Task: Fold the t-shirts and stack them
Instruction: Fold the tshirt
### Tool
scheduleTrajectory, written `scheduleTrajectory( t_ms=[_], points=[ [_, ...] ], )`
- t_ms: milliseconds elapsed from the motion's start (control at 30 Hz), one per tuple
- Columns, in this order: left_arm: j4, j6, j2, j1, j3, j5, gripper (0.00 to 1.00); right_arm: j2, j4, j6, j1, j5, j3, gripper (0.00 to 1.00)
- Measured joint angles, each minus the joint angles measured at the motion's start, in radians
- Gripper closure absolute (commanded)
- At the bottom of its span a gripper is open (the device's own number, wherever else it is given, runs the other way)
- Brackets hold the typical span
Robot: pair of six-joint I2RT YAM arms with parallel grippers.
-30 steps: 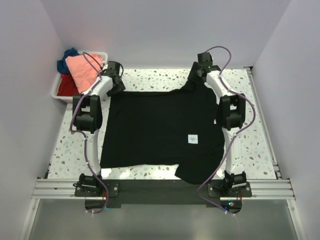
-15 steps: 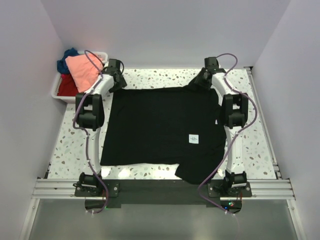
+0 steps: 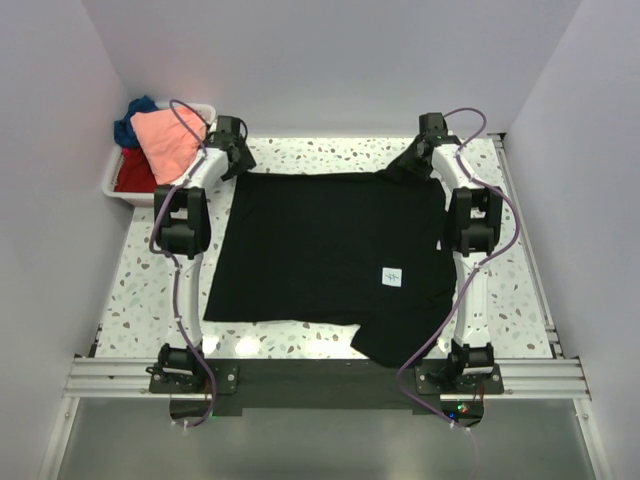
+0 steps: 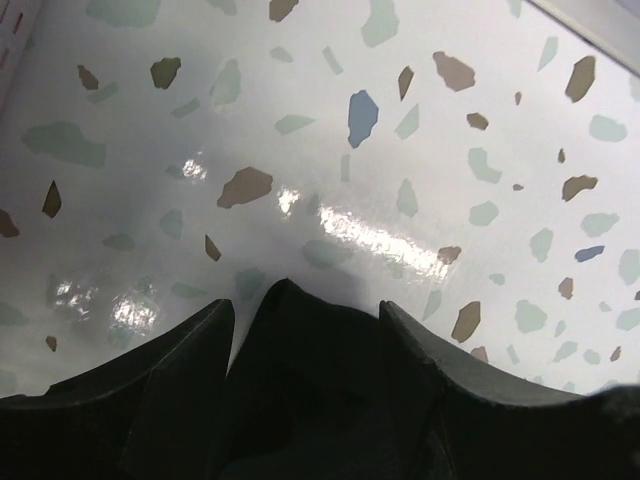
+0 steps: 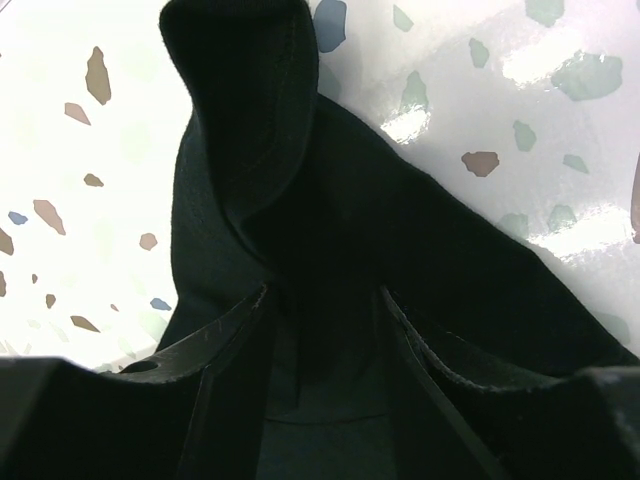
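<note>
So the left tool (image 4: pixel 305 335) has its fingers part open around a fold of the black t-shirt (image 3: pixel 330 250) at its far left corner, the cloth loose in the gap. The right tool (image 5: pixel 322 335) is closing on the far right corner, with a bunched ridge of soft fabric poking out past its fingers. Between the two, the shirt lies spread mostly flat on the glossy speckled counter (image 3: pixel 150 290), small white label (image 3: pixel 393 277) facing up, one flap hanging toward the near right. Far left, a white bin (image 3: pixel 112 182) holds the salmon-pink t-shirt (image 3: pixel 165 140), red t-shirt (image 3: pixel 135 175) and dark blue t-shirt (image 3: pixel 130 118), loosely heaped.
</note>
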Motion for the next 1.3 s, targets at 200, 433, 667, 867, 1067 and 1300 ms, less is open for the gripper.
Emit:
scheduleTrajectory(
  t_ms=[200,433,667,867,1067,1300],
  points=[
    [0.049,-0.017,0.0,0.003,0.008,0.028,0.39,-0.001,0.003,-0.002,0.0,0.002,-0.007,0.53],
    [0.08,-0.043,0.0,0.003,0.011,0.048,0.51,-0.012,0.023,-0.004,0.0,0.005,-0.031,0.54],
    [0.087,-0.05,0.001,0.003,0.011,0.053,0.62,-0.012,0.025,-0.007,0.001,0.006,-0.032,0.54],
    [0.085,-0.053,0.005,0.003,0.011,0.058,0.84,-0.012,0.024,-0.007,0.001,0.007,-0.032,0.55],
    [0.085,-0.047,0.006,0.003,0.011,0.059,1.0,-0.012,0.024,-0.007,0.001,0.007,-0.032,0.55],
    [0.085,-0.042,0.006,0.003,0.009,0.057,1.0,-0.013,0.023,-0.007,0.001,0.01,-0.032,0.55]
  ],
)
